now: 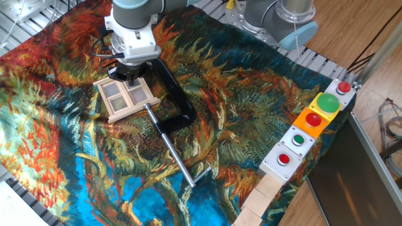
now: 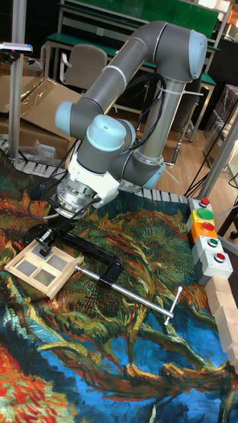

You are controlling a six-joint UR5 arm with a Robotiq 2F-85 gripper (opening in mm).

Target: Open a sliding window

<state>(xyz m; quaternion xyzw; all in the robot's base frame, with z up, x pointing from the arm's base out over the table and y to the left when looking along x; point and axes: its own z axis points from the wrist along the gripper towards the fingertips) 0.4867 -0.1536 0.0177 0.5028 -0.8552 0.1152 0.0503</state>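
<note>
Careful: your tool (image 1: 130,78) sits pressed on the far edge of the small pale wooden sliding window (image 1: 125,97) at upper left, finger spread unclear. Clamped by the black steel-screwed C-clamp (image 1: 168,100), the frame could tip or bind if you push off-axis.

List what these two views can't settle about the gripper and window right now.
- Gripper jaw state: fixed view, hidden under the wrist flange; tall fixed view, too small.
- Finger contact with the sliding window: too small in the tall fixed view.
- Sash offset in the frame: too small, both views.
</note>
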